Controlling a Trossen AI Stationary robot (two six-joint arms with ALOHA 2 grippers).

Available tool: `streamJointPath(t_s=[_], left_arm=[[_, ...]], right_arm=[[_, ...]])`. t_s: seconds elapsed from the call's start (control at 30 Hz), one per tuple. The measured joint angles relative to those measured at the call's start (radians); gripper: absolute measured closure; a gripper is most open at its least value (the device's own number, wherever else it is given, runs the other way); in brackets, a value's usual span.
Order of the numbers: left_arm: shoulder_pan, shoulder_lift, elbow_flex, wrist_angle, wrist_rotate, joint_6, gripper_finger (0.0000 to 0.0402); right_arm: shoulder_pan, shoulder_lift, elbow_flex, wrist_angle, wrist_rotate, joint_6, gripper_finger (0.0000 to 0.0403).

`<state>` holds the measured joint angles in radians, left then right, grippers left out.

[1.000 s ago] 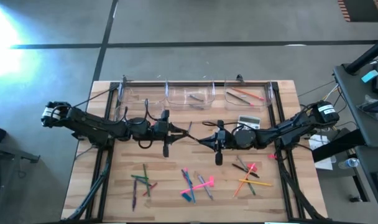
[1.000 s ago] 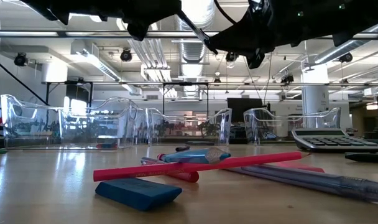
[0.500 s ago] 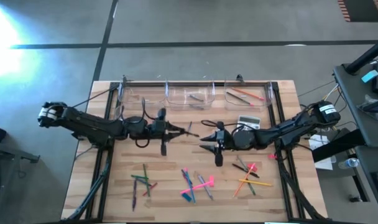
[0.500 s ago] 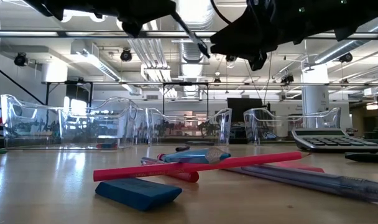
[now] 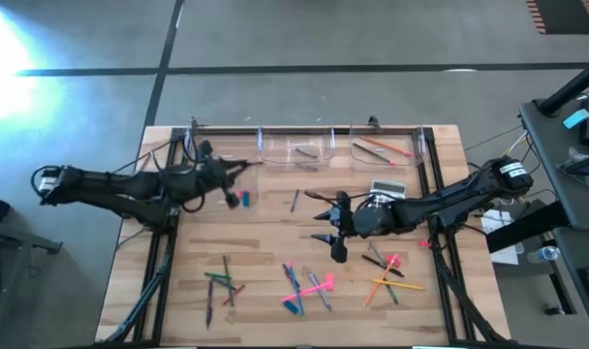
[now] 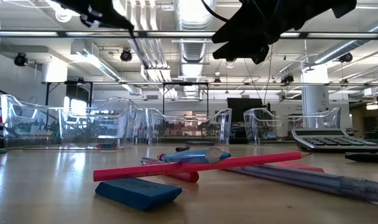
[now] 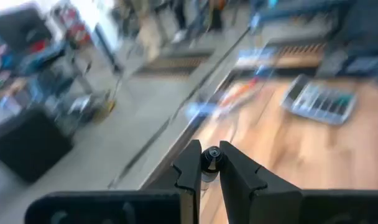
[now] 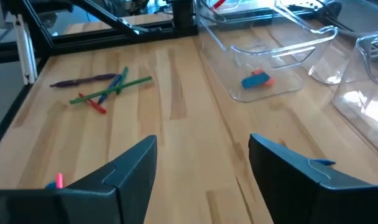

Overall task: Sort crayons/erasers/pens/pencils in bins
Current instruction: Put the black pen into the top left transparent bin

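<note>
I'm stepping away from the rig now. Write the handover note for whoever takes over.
Left gripper: jaws shut on a thin stick, over the back-left of the table near the bins.
Right gripper: jaws open, empty, above mid-table.
Done: pencils in the back-right bin, a few items in the middle one.
Left: three loose piles at the front, with a blue eraser among them.

Industrial lab: exposed ceiling ducts [image 6: 195, 15], concrete floor [image 5: 324, 87]
</note>
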<state>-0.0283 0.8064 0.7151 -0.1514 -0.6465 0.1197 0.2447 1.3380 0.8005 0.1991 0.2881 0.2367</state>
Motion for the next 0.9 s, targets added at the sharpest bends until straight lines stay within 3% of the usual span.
streamJointPath(t_s=[0.13,0.23,0.53,0.73,0.9], left_arm=[[0.125,-0.005,0.052,-0.204,-0.015,-0.064,0.0381],[0.241,0.036,0.084,-0.261,-0.016,-0.066,0.0381],[0.565,0.325,0.197,-0.421,0.093,-0.053,0.0381],[0.628,0.563,0.281,-0.57,-0.055,-0.051,0.0381],[0.631,0.698,0.328,-0.592,-0.071,-0.027,0.0363]], right_arm=[[0.0,0.0,-0.003,0.001,0.014,-0.001,0.016],[0.0,0.001,-0.003,0.002,0.027,-0.001,0.0161],[0.0,0.003,-0.003,-0.001,0.027,-0.002,0.0161],[-0.001,0.003,-0.005,-0.003,0.027,-0.002,0.0165],[-0.001,0.003,-0.006,-0.003,0.028,-0.001,0.0165]])
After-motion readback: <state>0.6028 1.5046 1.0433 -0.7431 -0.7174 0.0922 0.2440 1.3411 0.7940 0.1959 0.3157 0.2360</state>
